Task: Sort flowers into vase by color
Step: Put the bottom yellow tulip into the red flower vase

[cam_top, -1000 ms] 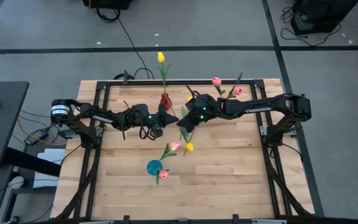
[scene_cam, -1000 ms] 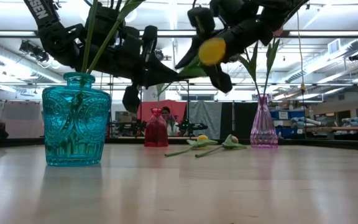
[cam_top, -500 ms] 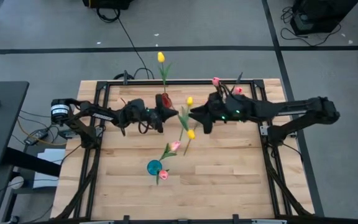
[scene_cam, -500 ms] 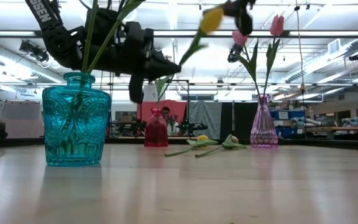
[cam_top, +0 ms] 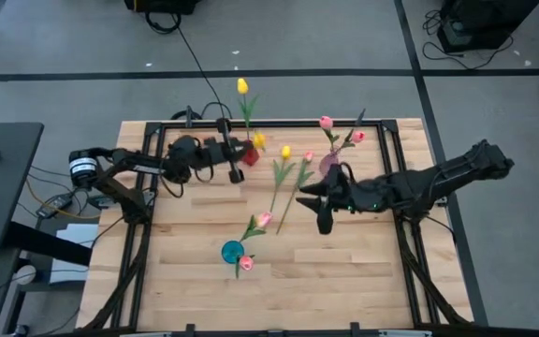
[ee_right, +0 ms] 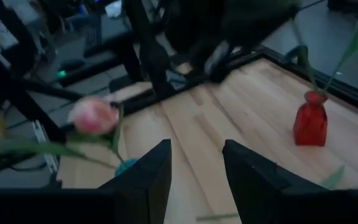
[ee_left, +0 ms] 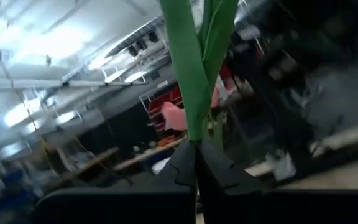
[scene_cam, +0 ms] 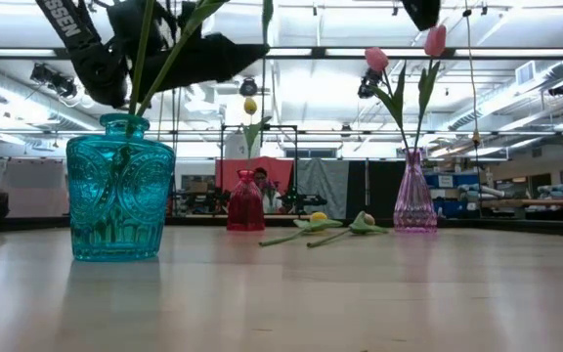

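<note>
- The left gripper (cam_top: 233, 152) is seen at the far side of the wooden table (cam_top: 344, 271), just beside the red vase (cam_top: 250, 155); its fingers (ee_left: 185, 168) are pressed together on a green flower stem (ee_left: 188, 74), as shown in the left wrist view.
- A yellow tulip head (cam_top: 259, 140), probably that of the held stem, lies just at 3 o'clock of the red vase.
- The right gripper (cam_top: 318, 198) hangs over the table's middle-right, its fingers (ee_right: 143, 180) spread apart with nothing between them.
- Two flowers (cam_top: 288, 173), one yellow-headed and one pink-headed, are laid flat on the table between the two grippers.
- A yellow tulip (cam_top: 242, 86) stands in the red vase; two pink tulips (cam_top: 326, 123) stand in the pink vase (scene_cam: 414, 200) at 3 o'clock of it.
- The teal vase (cam_top: 233, 251), at 6 o'clock of the red one, holds two pink tulips (cam_top: 264, 220).
- On the arm in the low view only the white letters "SEN" (scene_cam: 63, 18) can be read.
</note>
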`<control>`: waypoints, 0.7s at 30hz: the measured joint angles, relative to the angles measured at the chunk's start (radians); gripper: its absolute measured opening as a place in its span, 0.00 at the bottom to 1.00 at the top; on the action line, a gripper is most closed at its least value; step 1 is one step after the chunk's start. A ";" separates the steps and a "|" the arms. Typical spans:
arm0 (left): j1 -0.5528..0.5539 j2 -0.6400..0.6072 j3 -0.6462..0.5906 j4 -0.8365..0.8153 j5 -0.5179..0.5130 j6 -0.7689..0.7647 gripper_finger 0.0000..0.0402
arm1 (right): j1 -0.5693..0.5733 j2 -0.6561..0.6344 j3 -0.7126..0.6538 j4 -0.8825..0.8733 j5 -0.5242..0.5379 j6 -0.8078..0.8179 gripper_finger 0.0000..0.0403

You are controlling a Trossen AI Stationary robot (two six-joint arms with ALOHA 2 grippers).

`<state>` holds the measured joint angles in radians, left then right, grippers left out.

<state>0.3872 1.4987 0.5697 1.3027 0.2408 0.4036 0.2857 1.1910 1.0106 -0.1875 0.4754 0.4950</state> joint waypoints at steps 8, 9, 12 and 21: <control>0.155 -0.024 -0.003 -0.041 0.104 -0.334 0.01 | 0.070 -0.002 -0.193 0.189 0.137 0.003 0.39; 0.165 -0.024 -0.003 -0.063 0.107 -0.336 0.01 | 0.075 -0.002 -0.224 0.235 0.149 -0.002 0.39; 0.189 -0.023 -0.005 -0.103 0.124 -0.338 0.01 | 0.080 -0.002 -0.317 0.395 0.162 -0.027 0.39; 0.200 -0.021 -0.005 -0.090 0.098 -0.273 0.01 | 0.064 -0.003 -0.494 0.717 0.160 -0.094 0.39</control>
<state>0.5874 1.4777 0.5652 1.2125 0.3384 0.1310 0.3493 1.1881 0.5162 0.5294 0.6350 0.4013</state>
